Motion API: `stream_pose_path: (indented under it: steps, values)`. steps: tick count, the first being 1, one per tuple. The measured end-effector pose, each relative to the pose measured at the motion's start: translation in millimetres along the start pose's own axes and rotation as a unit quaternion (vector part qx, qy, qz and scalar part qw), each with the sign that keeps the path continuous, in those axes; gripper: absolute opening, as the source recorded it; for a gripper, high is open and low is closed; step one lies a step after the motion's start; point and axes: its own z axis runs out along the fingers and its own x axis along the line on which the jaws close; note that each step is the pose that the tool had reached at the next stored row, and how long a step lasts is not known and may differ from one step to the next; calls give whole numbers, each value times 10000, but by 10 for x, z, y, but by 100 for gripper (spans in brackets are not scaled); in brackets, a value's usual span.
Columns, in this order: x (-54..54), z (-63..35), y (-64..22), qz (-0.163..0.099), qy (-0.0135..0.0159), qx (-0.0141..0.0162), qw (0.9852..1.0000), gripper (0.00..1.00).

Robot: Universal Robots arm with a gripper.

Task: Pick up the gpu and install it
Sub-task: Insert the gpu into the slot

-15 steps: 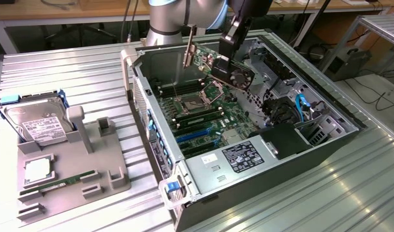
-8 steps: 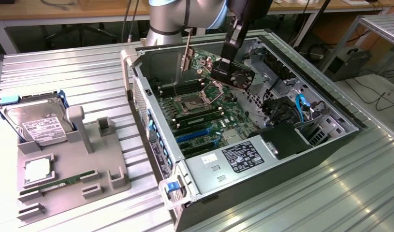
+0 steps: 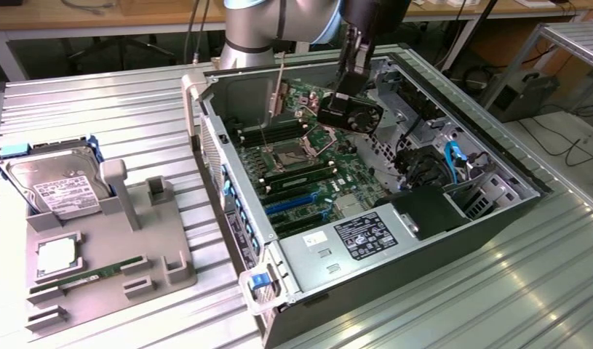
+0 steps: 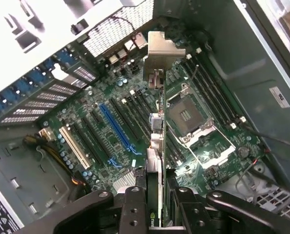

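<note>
- Gripper (image 3: 347, 87) sits in the upper middle of the exterior view, clamped on the gpu (image 3: 353, 115) and hanging it over the open computer case (image 3: 490, 218).
- From the wrist view you see it clearly: dark fingers (image 4: 133, 207) pinch the card on both faces, and the card runs edge-on away from the camera.
- Its pale metal bracket (image 4: 159, 51) leads at the far end, over the rear wall side of the case.
- Below lies the motherboard (image 3: 306, 171), with the blue slot (image 4: 114, 127) just beside the card's line and the CPU socket (image 4: 188, 114) on its other side.
- The card looks clear of the board, not seated; which slot it hangs over I cannot tell.
- My read: this is the alignment stage, card carried in and being squared up above the slots.
- To do it well, I'd say the card's long edge has to run parallel to the slot, with no twist in the wrist.
- The bracket needs to meet a rear opening, not the case wall.
- The descent should be straight and slow, with even pressure along the card and no tilt toward the socket.
- Over at the exterior view's left, the hard drive (image 3: 54, 185) and memory stick (image 3: 87, 276) sit on the grey fixture (image 3: 170, 269), well apart from the action.
</note>
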Motion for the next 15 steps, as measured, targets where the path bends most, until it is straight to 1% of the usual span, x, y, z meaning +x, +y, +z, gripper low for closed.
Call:
stream_pose_path:
  steps: [3, 5, 6, 7, 9, 11, 15]
  values:
    - [0, 22, -1, -283, 13, 4, 9996, 26]
    - [-1, 36, -2, -474, 22, 6, 9989, 26]
    - [-1, 50, -2, -660, 30, 9, 9978, 26]
    - [-1, 59, -3, -775, 35, 11, 9970, 26]
    - [-1, 73, -3, -957, 44, 13, 9954, 26]
    - [-1, 87, -4, -1137, 52, 15, 9935, 26]
    - [-2, 121, -6, -1537, 70, 20, 9881, 26]
